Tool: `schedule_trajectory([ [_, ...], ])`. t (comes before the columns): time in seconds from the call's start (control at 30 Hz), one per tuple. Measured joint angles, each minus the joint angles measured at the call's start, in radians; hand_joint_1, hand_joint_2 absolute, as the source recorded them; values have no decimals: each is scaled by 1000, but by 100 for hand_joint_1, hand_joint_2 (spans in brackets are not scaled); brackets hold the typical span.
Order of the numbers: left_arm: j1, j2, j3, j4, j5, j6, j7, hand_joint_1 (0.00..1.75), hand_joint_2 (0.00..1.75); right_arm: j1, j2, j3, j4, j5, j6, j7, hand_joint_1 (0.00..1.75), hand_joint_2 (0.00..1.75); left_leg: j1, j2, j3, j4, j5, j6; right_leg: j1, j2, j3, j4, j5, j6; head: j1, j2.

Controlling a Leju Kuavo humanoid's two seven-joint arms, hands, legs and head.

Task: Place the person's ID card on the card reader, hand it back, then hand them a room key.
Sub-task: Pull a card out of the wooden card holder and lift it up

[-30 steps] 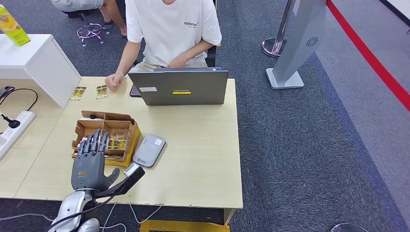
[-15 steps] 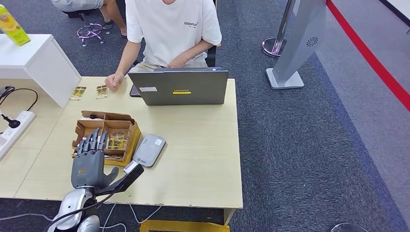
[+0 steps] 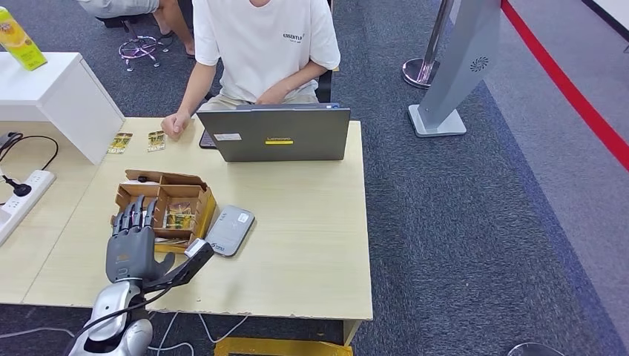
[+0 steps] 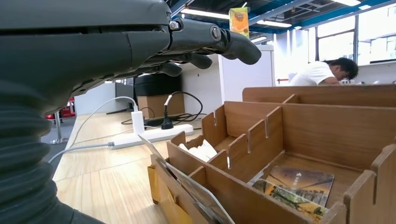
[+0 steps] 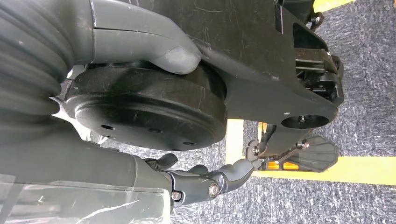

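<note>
My left hand (image 3: 132,241) hovers flat over the near-left part of a cardboard box (image 3: 194,191), fingers straight and apart, nothing in it. Its thumb (image 3: 187,261) points toward the grey card reader (image 3: 228,230), which lies right of the box. In the left wrist view the fingers (image 4: 205,37) reach over the box's compartments (image 4: 299,126), where gold-printed cards (image 4: 299,184) lie. The same cards (image 3: 178,219) show in the head view. Two similar cards (image 3: 137,141) lie by the person's hand (image 3: 175,124). My right hand (image 5: 205,184) hangs by my body, fingers loose and holding nothing.
A person in a white shirt (image 3: 263,41) sits behind an open laptop (image 3: 274,133) at the table's far edge. A white cabinet (image 3: 56,100) and a power strip (image 3: 22,194) stand at the left. Bare wood (image 3: 311,230) lies right of the reader.
My left hand has drifted a little left and forward, farther over the box; its thumb has drawn away from the table's front edge. Nothing else moved.
</note>
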Motion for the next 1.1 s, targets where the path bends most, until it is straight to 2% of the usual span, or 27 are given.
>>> schedule_trajectory([
  [0.17,-25,-5,4,54,-1,14,1,0,175,0,0,0,0,3,0,1,0,175,0,0,0,0,0,0,0,0,0,0,0,0,0,0],
  [0.3,-33,-11,13,76,-7,23,-5,175,175,0,0,-1,0,10,0,2,0,175,0,0,0,0,0,0,0,0,0,0,0,0,0,0],
  [1.1,-33,-19,26,109,15,30,-42,175,175,0,0,-8,-2,21,1,1,0,175,0,0,0,0,0,0,0,0,0,0,0,0,0,0],
])
